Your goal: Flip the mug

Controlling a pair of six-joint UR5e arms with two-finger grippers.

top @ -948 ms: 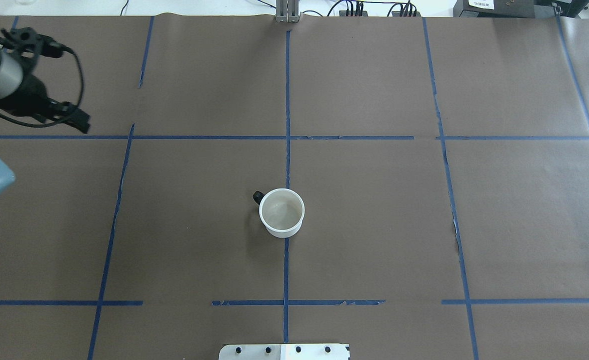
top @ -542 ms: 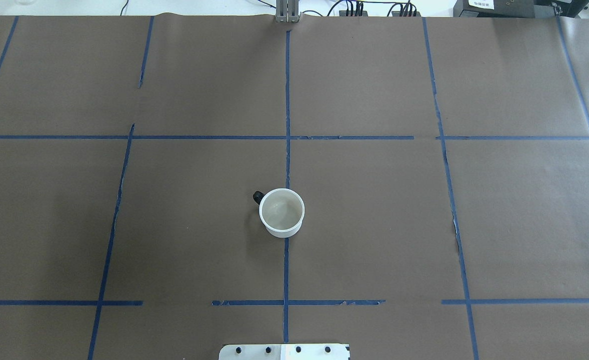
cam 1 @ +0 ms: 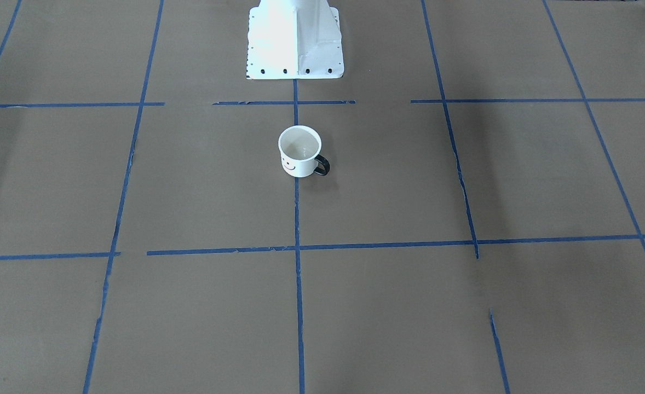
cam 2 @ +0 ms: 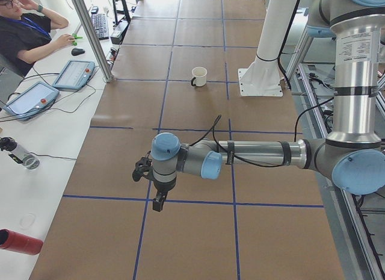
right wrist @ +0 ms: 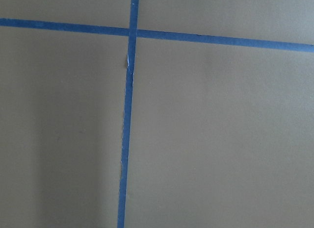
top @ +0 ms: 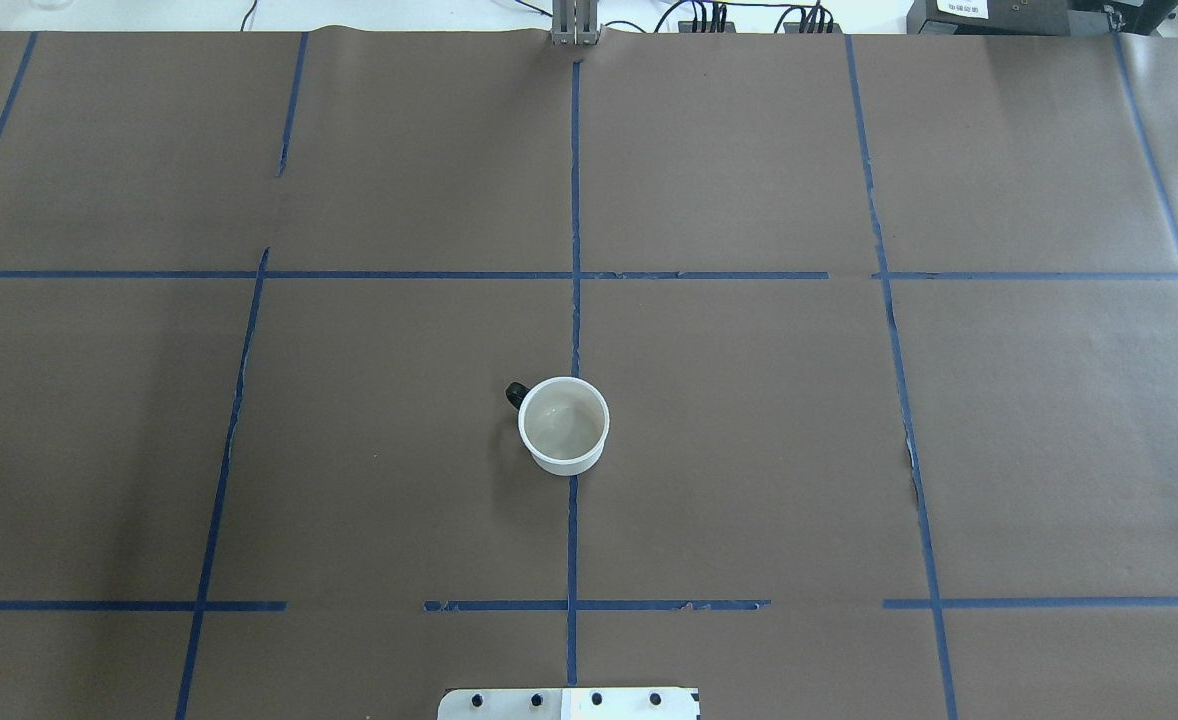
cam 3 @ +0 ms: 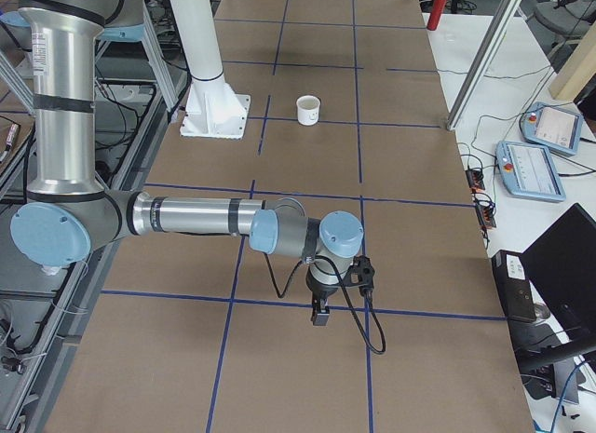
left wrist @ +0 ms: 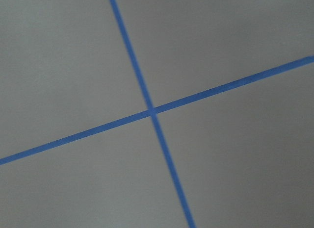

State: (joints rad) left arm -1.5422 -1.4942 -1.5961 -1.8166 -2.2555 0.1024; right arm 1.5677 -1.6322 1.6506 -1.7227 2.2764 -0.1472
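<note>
Surface: brown paper is covering the table (top: 749, 400), and blue tape lines (top: 575, 200) are dividing it into a grid.
Mug: the mug (top: 563, 425) is standing upright, mouth up, on the central tape line, near the robot's white base (cam 1: 295, 38) and touching nothing else.
Handle: the black loop handle (top: 516, 394) is pointing toward the robot's left side.
Face: the smiley face (cam 1: 288, 164) is looking away from the robot, toward the operators' side.
Left gripper: the left gripper (cam 2: 158, 202) is hanging fingers-down over a tape crossing near the table's left end, well apart from the mug; whether its fingers are spread or pressed together cannot be told.
Right gripper: the right gripper (cam 3: 320, 314) is hanging fingers-down close to a tape line near the table's right end, also well apart from the mug; its finger state cannot be told either.
Wrist cameras: both are showing only paper and crossing tape.
Bench: an operator (cam 2: 24, 33) is sitting beside the table, with tablets (cam 2: 75, 74) lying nearby.
</note>
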